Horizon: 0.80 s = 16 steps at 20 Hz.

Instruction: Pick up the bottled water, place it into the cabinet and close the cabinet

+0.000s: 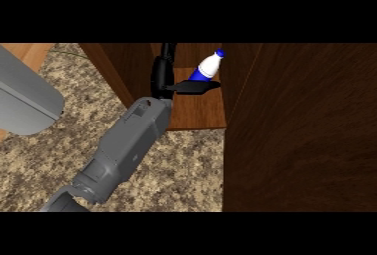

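Likely light, stiff and smooth, the bottle (206, 67) at upper centre, inside the cabinet (302, 129), tilts with the hand's (168, 79) fingers open beside its lower body.

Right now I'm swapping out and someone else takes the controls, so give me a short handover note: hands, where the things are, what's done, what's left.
One hand shows, reaching into the cabinet with its fingers open beside the lower part of the bottle; which arm it belongs to I cannot tell. No other hand is in view.
The bottle is tilted, cap up and to the right; whether it touches the shelf is unclear.
The door stands open at the right.
Done: bottle picked up and carried inside.
Left: pull the arm out, shut the door.
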Motion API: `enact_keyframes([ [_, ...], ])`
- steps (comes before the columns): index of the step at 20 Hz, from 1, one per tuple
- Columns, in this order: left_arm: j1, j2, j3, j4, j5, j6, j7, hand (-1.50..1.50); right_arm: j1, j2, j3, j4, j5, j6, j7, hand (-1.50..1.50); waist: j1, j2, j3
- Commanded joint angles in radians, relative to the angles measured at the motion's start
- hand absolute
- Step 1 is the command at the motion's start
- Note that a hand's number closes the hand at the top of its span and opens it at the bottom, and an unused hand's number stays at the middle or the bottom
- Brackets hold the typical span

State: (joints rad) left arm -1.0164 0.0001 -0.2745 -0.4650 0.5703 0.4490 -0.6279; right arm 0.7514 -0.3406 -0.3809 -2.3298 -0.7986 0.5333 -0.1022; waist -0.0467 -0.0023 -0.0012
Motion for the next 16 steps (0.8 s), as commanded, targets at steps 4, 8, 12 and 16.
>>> enact_keyframes([
  [4, 0.248, 0.000, -0.179, -0.269, 0.066, 0.009, 0.009, -1.50, 0.071, 0.030, -0.038, -0.144, -0.026, -0.020, 0.040, -1.50, 0.026, -0.008, 0.000],
  [8, 0.374, 0.000, -0.235, -0.449, 0.055, 0.031, 0.036, -1.50, 0.038, 0.029, -0.035, -0.155, -0.012, -0.066, 0.060, -1.50, 0.060, -0.011, 0.000],
  [12, 0.522, 0.000, -0.332, -0.619, 0.068, 0.099, 0.014, -1.50, 0.033, 0.012, -0.038, -0.188, -0.019, -0.098, 0.103, -1.50, 0.054, -0.007, -0.001],
  [16, 0.679, 0.058, -0.389, -0.774, 0.039, 0.089, 0.027, -1.50, 0.031, 0.036, -0.038, -0.182, 0.004, -0.092, 0.094, -1.50, 0.055, -0.005, 0.000],
])
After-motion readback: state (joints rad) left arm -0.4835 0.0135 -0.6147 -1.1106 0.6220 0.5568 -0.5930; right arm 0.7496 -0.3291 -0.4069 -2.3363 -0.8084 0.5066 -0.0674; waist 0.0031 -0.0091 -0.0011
